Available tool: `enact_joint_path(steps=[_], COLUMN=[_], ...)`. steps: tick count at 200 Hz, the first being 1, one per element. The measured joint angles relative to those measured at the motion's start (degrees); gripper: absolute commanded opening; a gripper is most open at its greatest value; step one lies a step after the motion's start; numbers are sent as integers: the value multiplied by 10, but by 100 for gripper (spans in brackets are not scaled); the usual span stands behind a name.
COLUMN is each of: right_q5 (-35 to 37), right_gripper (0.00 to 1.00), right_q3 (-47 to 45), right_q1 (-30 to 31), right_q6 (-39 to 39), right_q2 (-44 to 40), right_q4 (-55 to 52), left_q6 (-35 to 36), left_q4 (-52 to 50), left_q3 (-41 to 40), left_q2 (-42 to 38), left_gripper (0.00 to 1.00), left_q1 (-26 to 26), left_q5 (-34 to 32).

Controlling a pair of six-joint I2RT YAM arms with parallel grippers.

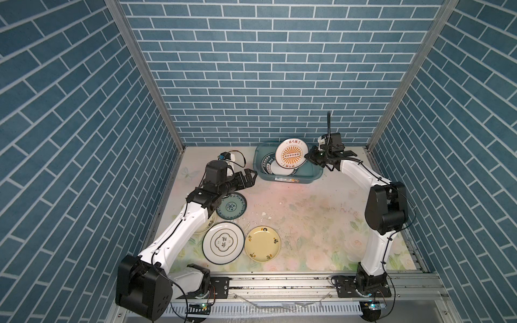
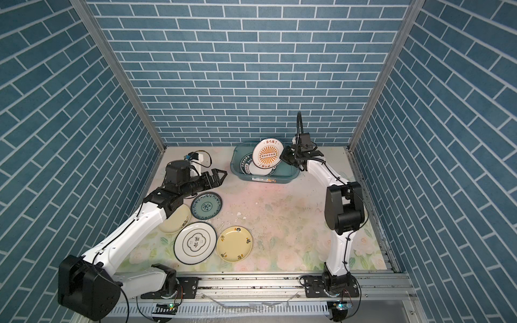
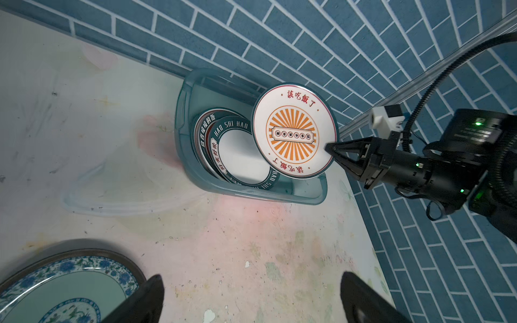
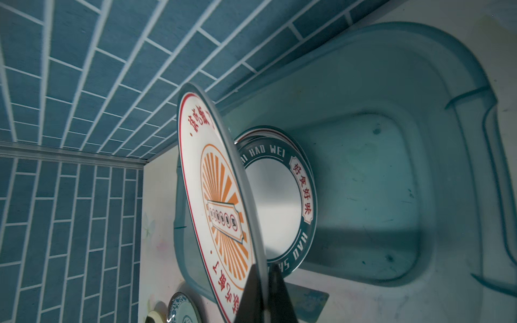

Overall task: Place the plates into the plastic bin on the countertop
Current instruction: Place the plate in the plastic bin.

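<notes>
The left arm (image 1: 179, 232) hides most of a cream plate (image 1: 211, 221); its black marks, perhaps lettering, are unreadable.

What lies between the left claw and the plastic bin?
Only bare flower-printed countertop with white flecks separates the left claw from the translucent teal rectangular plastic bin, shown in the left wrist view.

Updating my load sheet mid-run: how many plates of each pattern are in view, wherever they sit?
Pale yellow round plates: 2
Teal floral round plate: 1
Dark-rimmed white round plate: 1
Orange sunburst round plate, held by right end effector: 1
White round plates with teal lettered rims, in translucent teal plastic bin: 2 visible
Total: 7
</notes>
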Motion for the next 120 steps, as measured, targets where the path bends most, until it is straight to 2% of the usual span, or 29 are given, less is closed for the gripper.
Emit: enact_joint_path(steps=[45, 120], right_q5=[9, 27], right_gripper=[0, 0], right_q3=[80, 201], right_q1=[-1, 12], right_q6=[-16, -42], right_q2=[83, 158], right_q4=[-72, -156], left_q6=[5, 20], left_q4=[0, -3], left_q3=[7, 7], left_q2=[5, 14], left_gripper=[99, 99], left_q1=[8, 14], left_q5=[-13, -43])
